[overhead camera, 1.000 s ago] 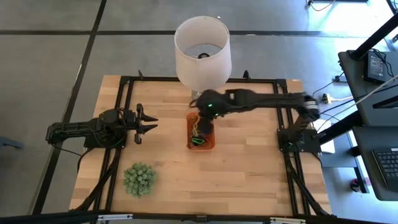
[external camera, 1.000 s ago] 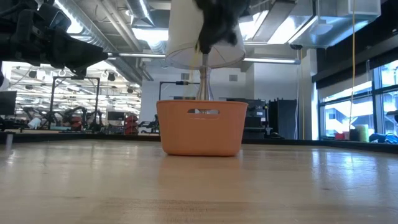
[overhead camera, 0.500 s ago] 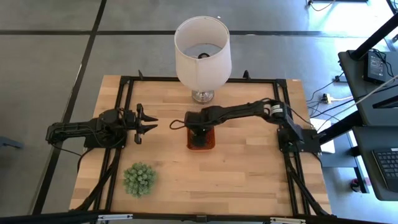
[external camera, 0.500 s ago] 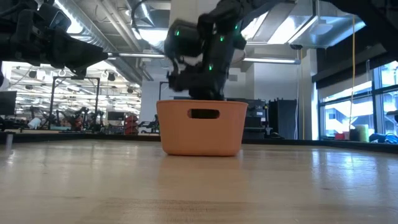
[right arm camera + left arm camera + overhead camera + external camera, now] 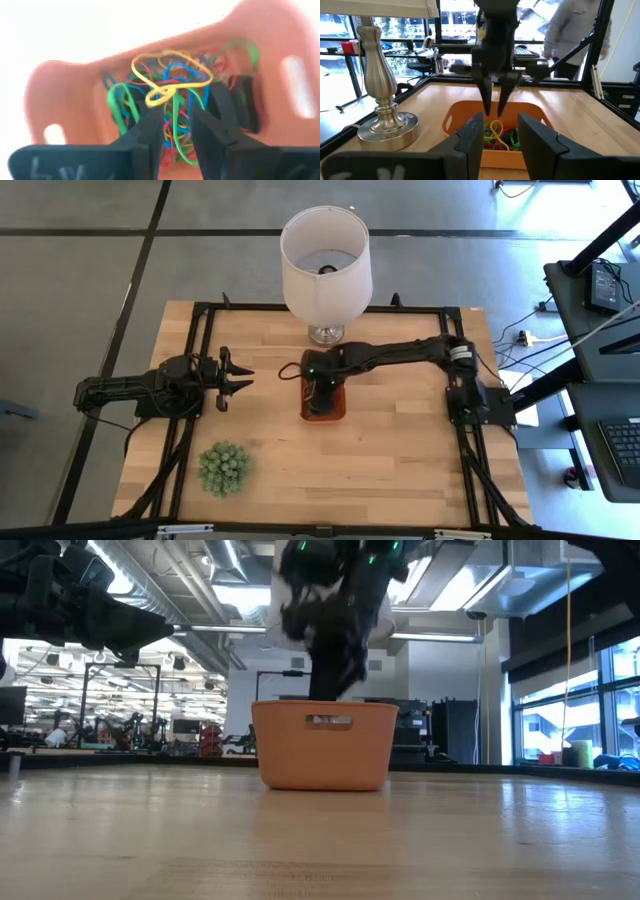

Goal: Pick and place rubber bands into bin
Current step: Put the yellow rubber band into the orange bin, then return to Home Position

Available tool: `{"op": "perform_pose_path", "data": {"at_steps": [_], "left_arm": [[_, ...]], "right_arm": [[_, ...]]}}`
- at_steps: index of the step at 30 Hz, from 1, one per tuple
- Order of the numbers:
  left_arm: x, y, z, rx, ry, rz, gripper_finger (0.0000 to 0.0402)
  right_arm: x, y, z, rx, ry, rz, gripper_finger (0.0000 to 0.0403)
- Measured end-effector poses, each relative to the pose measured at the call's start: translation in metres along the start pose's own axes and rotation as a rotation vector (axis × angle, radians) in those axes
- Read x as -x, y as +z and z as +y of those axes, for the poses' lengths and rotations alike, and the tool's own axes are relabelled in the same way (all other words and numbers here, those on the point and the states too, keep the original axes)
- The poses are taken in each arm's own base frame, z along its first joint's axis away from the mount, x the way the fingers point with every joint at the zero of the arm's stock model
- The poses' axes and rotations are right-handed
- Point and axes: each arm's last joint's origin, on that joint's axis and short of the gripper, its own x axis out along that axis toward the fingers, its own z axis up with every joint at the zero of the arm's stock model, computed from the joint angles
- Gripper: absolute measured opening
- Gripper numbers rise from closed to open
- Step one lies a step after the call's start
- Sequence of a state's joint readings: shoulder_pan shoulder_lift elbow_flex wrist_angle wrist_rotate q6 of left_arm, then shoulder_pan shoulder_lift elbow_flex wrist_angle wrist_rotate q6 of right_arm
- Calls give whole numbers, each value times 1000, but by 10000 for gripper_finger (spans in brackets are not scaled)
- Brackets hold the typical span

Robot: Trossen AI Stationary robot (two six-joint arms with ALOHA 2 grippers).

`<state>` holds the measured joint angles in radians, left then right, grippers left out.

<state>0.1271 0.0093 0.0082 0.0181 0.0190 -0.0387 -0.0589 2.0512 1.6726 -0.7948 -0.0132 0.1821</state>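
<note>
The orange bin [image 5: 325, 417] stands at the table's middle, just on the near side of the lamp's foot. A tangled heap of rubber bands [image 5: 170, 85] in yellow, green, blue and red lies inside it. My right gripper [image 5: 495, 110] hangs over the bin with its fingers pointing down and open. Their tips are a little above the heap, and a yellow band [image 5: 161, 94] lies on top right beneath them. My left gripper [image 5: 245, 378] waits open above the table's left side, pointing at the bin.
A lamp with a white shade [image 5: 325, 255] and a metal foot [image 5: 382, 125] stands just beyond the bin. A spiky green ball plant [image 5: 223, 468] sits near the front left. Black frame rails [image 5: 205, 340] run around the table. A person [image 5: 575, 30] stands beyond the right edge.
My right gripper has come down from high above the bin until its fingers reached inside, then risen again a short way. It now hangs over the bin's middle. The bin has stayed where it was.
</note>
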Motion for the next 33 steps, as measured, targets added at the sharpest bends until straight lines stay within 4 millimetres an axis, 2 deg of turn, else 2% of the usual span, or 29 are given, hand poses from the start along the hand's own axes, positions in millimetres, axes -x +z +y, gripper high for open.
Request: {"op": "perform_pose_path", "data": {"at_steps": [4, 7, 13, 18, 22, 27, 33], "left_arm": [[0, 0, 0, 0, 0, 0, 114], [0, 0, 0, 0, 0, 0, 114], [0, 0, 0, 0, 0, 0, 114], [0, 0, 0, 0, 0, 0, 114], [0, 0, 0, 0, 0, -2, 114], [0, 0, 0, 0, 0, 1, 114], [0, 0, 0, 0, 0, -2, 114]], "right_arm": [[30, 1, 0, 30, 2, -46, 124], [41, -1, -1, 34, -32, -62, 134], [42, -11, -3, 69, -76, 27, 126], [39, -25, -1, 133, -5, -84, 101], [44, -65, -8, 122, 39, -208, 85], [56, -133, -21, 75, 81, -440, 75], [58, -214, -36, 76, 123, -710, 70]]}}
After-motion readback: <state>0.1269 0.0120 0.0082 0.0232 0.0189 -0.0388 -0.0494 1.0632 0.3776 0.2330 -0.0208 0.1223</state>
